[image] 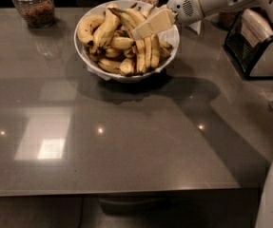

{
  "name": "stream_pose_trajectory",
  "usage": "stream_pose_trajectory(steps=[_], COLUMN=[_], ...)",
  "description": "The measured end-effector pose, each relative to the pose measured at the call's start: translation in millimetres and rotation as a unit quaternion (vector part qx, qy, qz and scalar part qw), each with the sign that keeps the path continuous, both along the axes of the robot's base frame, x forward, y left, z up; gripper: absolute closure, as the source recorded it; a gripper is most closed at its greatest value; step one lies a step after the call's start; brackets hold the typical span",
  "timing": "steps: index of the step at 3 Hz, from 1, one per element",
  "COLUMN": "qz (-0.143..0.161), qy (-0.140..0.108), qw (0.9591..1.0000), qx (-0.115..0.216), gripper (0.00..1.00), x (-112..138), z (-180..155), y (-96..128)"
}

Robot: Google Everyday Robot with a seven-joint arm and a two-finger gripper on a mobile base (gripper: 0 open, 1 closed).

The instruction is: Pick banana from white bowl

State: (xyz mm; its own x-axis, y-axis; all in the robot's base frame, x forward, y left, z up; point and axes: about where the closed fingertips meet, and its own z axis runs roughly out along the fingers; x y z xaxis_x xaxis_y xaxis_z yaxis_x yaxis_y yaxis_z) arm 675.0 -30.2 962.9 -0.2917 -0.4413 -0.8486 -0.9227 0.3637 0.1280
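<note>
As the banana [141, 56] is soft, I'd grip mid-length; my end effector [151, 24] hovers over the white bowl [173, 42], far desk [126, 141] edge, can't tell if clenched.

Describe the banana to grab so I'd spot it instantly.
Find the white bowl at the back of the grey table. The end effector hangs over its right side; the banana runs from under it to the front rim, the left of three long slender ones, unlike the stubby bananas.
</note>
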Motion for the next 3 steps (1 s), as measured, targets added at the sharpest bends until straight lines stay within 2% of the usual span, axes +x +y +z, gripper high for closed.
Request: stream_pose_trajectory(steps=[1,2,3], qz=[-0.006,-0.009,-0.013], qy=[0.007,0.011,0.013], qw=[1.0,0.9999,0.9998], qx=[-0.001,-0.002,-0.004], gripper=[0.21,0.4,0.63], x=[8.1,9.6,9.3], z=[-7.6,-10.8,-12.0], y=[-0.5,-1.2,-2.5])
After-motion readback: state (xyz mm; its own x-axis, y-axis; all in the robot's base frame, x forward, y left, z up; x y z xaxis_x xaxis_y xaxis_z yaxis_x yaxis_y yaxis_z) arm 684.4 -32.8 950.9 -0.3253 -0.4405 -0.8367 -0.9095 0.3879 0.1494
